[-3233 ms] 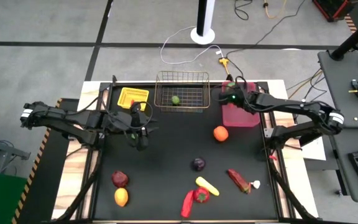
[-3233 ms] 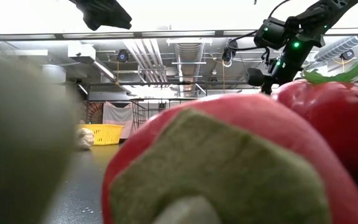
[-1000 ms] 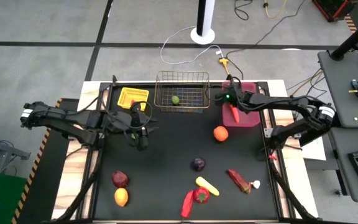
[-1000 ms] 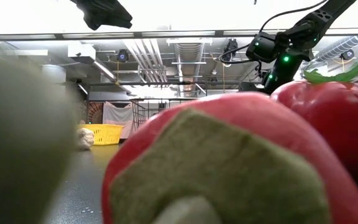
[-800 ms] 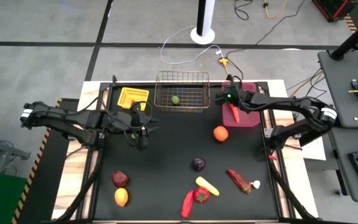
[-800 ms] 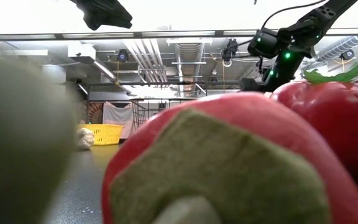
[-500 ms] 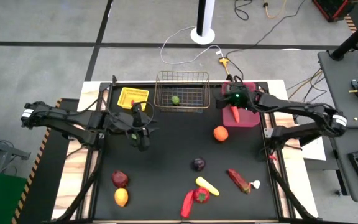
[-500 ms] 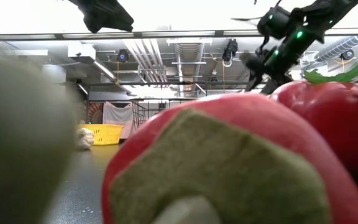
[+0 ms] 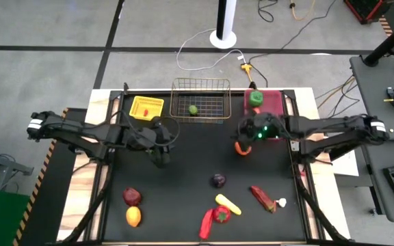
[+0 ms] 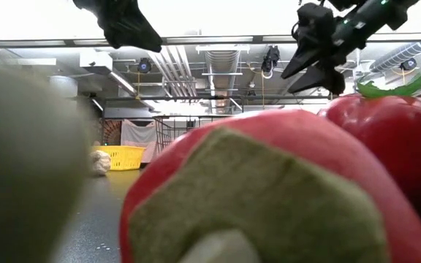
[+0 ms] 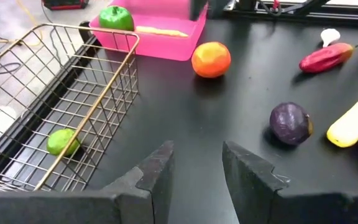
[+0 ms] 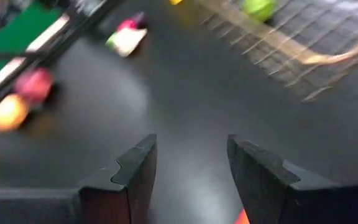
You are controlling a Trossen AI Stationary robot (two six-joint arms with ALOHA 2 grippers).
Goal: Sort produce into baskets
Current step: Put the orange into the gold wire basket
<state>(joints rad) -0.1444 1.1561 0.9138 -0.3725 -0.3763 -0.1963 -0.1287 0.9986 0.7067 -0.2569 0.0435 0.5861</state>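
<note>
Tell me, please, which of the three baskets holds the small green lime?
The metal wire basket, the middle one at the table's far edge. The lime lies inside it. The yellow tray sits on one side, the pink bin on the other.

From my station I can read no lettering, label, brand mark, number or sign in any of the four views; whatever printing may exist on the gear around the bench is too small or too blurred for me to make out.
</note>
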